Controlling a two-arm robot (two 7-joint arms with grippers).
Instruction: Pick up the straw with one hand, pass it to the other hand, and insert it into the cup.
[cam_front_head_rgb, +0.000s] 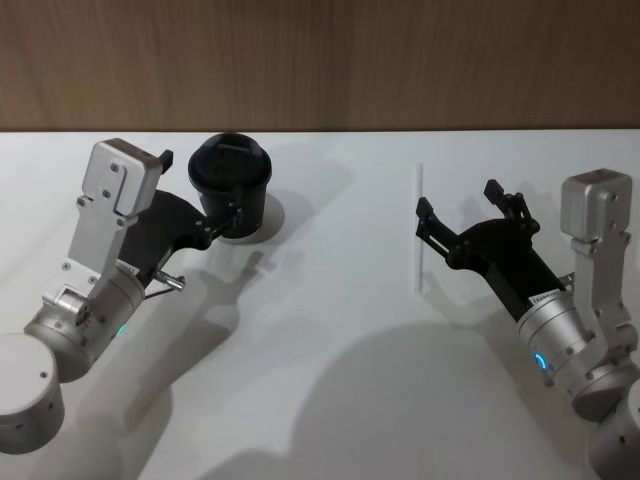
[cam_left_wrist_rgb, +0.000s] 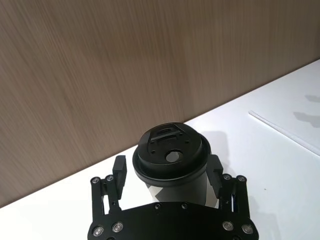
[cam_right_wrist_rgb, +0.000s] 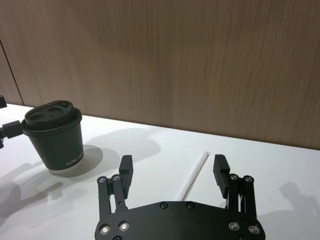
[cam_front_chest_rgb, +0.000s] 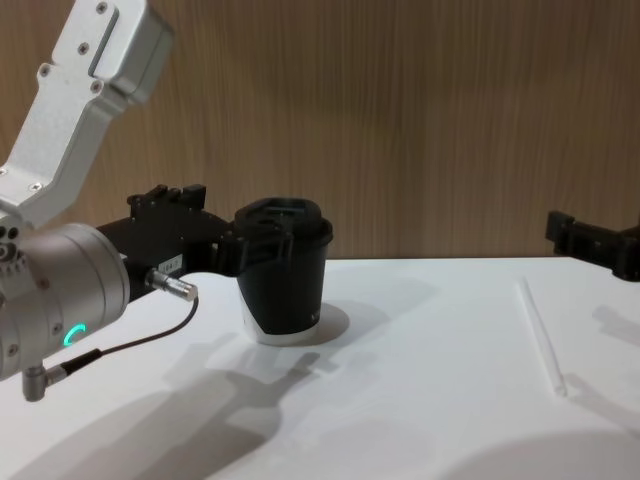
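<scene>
**Straw not yet picked up: right tool lined up over it**

You're at the first step. The straw (cam_front_head_rgb: 419, 230) lies flat on the bench (cam_front_head_rgb: 330, 380), to the right of the cup (cam_front_head_rgb: 230, 170) and well apart from it, with nothing gripping it. Your right tool (cam_right_wrist_rgb: 173, 165) hovers above it with its jaws spread, and in the right wrist view the straw runs between the two fingers.

The next move calls for a descent until the fingertips bracket the tube, then a gentle close. The tube is thin and light, so it may roll or skid.

The right forearm reaches in from the lower right, tool angled down. Your left tool (cam_left_wrist_rgb: 167, 172) is at the upright, lidded cup with its jaws spread either side of the cup's wall. Whether the pads touch it is hard to tell.
</scene>
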